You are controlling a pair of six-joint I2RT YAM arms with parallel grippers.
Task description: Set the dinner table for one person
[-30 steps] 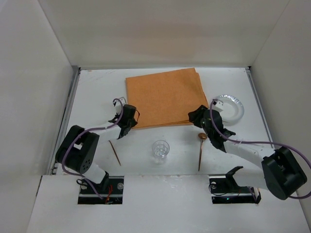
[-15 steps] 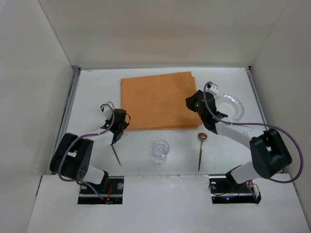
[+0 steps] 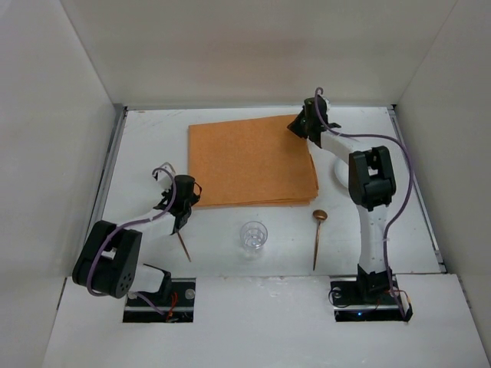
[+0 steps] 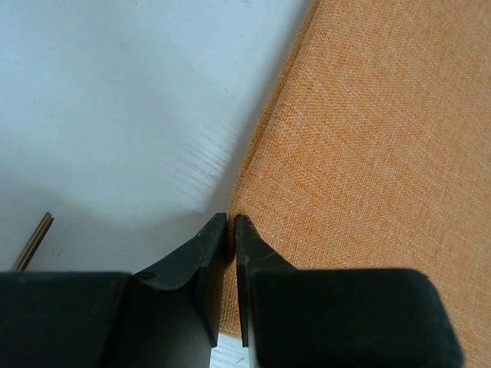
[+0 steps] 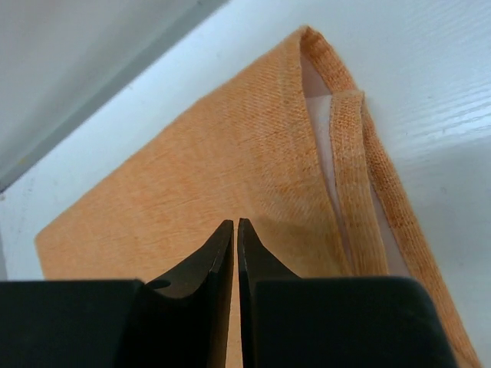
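The orange cloth mat lies flat and square on the white dinner table. My left gripper is at the mat's near left corner. In the left wrist view its jaws are slightly open, tips right on the mat's left edge; a pinch on cloth does not show. My right gripper is over the mat's far right corner. Its jaws are shut just above the mat's top layer, whose folded layers gape at the corner.
A clear glass stands near the front middle. A wooden-handled spoon lies to its right and a thin brown stick to its left. A pale plate is mostly hidden behind the right arm. Metal rails line the sides.
The tilted mat got turned square to the table, then stayed put. The right gripper closed and swung from the mat's near right corner up to its far right corner. The left gripper shifted slightly left.
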